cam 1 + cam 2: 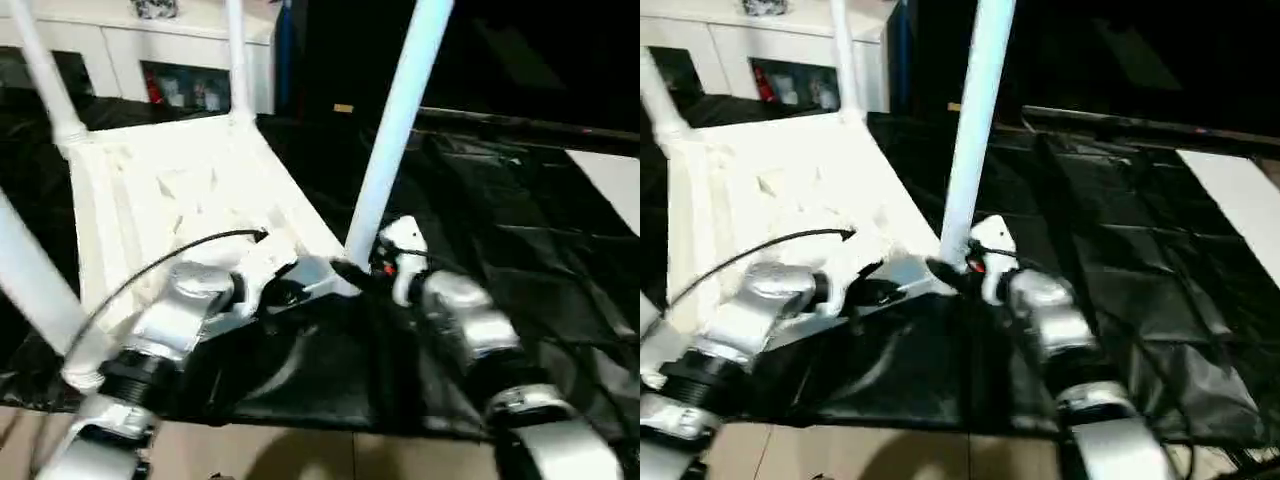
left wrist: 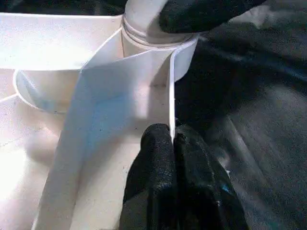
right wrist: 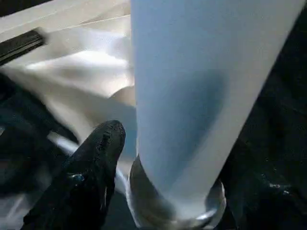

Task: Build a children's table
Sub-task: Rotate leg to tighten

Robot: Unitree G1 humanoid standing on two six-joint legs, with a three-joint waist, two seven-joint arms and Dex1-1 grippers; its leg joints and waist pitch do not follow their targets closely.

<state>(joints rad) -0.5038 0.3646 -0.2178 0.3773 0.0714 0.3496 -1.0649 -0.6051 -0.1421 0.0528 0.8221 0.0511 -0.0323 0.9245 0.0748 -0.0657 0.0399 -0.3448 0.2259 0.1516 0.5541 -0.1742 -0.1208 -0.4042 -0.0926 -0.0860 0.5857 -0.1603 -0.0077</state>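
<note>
One upturned table top [image 1: 190,190] lies on the black-covered desk [image 1: 500,250] with four legs [image 1: 395,125] standing in its corner sockets. Two arms reach in. The left tool [image 2: 171,143] is pinched closed on the top's thin rim. The right tool [image 1: 362,272] is at the near-right leg's base, its fingers [image 3: 91,163] spread beside the leg.

Two shiny silver round forearms are seen, each ending in a black ribbed ring near the elbow. A thin black cable [image 1: 170,262] is looped over the left forearm. The left hand [image 2: 173,143] is made of two soft black fingers. The right hand [image 1: 352,274] has black fingers, a white cover and a small red spot.
</note>
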